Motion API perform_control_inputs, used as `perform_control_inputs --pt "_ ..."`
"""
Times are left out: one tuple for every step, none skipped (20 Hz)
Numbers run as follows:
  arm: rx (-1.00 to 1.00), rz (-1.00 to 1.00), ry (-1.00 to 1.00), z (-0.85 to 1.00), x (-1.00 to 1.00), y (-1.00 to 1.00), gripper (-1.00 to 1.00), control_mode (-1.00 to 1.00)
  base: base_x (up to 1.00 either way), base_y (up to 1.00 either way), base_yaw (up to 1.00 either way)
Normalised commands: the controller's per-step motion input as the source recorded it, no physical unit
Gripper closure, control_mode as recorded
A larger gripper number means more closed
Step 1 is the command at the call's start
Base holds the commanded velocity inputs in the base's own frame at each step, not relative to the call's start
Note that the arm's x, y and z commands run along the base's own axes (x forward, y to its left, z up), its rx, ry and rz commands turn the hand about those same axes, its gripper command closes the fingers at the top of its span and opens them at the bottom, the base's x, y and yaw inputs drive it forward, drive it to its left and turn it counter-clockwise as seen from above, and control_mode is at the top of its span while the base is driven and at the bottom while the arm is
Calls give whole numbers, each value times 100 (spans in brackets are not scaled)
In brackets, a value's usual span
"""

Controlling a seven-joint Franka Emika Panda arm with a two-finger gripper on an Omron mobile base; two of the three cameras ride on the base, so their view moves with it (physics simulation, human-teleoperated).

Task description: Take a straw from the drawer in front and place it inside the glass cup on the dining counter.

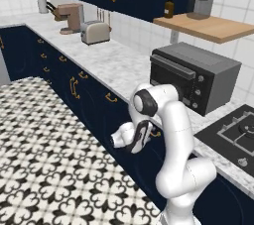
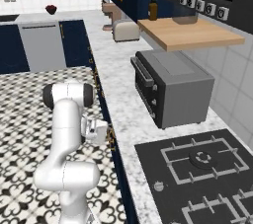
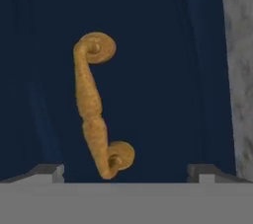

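Claw (image 3: 126,171) released, tips spread wide and squared to the shut drawer (image 3: 163,70); its brass handle (image 3: 95,104) sits ahead of them, presumably for gripping and pulling.

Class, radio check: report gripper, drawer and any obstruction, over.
Gripper open, squared up to the brass handle. Drawer shut, handle not gripped. Nothing between fingertips and handle.

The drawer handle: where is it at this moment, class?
In the hand view, the brass handle sits left of centre on the navy drawer front, ahead of the open fingers, with the marble counter edge at right.
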Motion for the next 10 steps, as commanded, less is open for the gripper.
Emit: perform_control_inputs --pt "0 16 6 -32 26 -7 -100 -100 0 0 0" --pt "0 16 5 -31 28 -8 -100 -100 0 0 0" --pt "0 16 3 -30 27 -8 -100 -100 0 0 0" --pt "0 16 2 -28 34 -6 -100 -100 0 0 0" --pt "0 15 1 -26 37 -5 -100 -100 0 0 0" --pt "0 15 0 -21 39 -6 -100 -100 0 0 0" --pt "0 15 0 -18 40 -10 -100 -100 0 0 0" --pt "0 13 0 -11 36 -19 -100 -100 0 0 0" --pt "0 13 0 -13 38 -20 -100 -100 0 0 0" --pt "0 12 0 -14 40 -19 -100 -100 0 0 0"
